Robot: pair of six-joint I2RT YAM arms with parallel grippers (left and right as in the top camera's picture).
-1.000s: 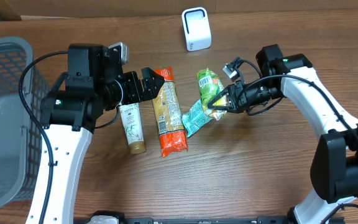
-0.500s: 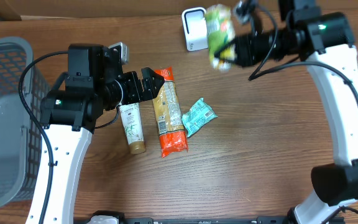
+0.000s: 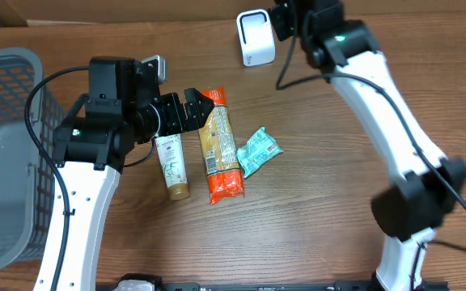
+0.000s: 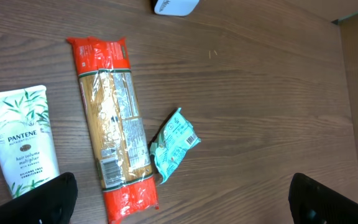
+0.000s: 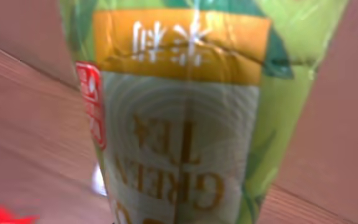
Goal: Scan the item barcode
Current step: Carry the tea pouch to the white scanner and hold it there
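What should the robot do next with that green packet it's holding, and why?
Probably turn the green tea packet slowly in front of the white scanner. The right claw holds it close beside the scanner, but the wrist view shows only the printed front and no barcode, so the code likely isn't facing the scanner yet.

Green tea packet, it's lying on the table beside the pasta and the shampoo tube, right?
No. The green tea packet is off the table, held by the right gripper, as the right wrist view shows. The pasta and the shampoo tube do lie on the table.
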